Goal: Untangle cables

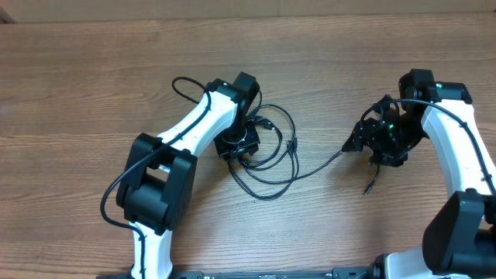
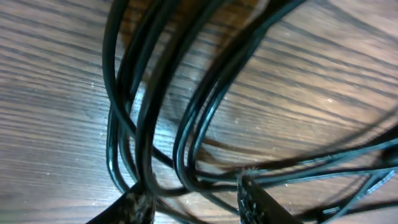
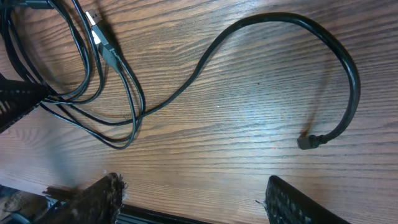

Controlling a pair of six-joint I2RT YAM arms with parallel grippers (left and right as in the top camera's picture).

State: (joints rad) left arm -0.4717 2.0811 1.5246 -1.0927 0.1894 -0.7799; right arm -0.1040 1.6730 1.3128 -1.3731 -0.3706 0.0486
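We are seeing two arms over one wooden tabletop point(image 1: 93, 77). The cables point(image 1: 273, 155) are lying as one loose bundle of thin black loops just left of the middle of the overhead frame. One single strand is running from it toward the right. We cannot count the separate cords in the bundle.

The left end effector point(image 1: 236, 145) is sitting on the left edge of the bundle. In its wrist view its two fingertips point(image 2: 140, 205) are standing apart, with several strands passing between them, unpinched.

The right end effector point(image 1: 372, 139) is hanging over the single strand, fingers spread wide and holding nothing. Its wrist view is showing two plug ends: one silver-tipped plug point(image 3: 93, 18) at upper left and one small black plug point(image 3: 308, 142) at right.
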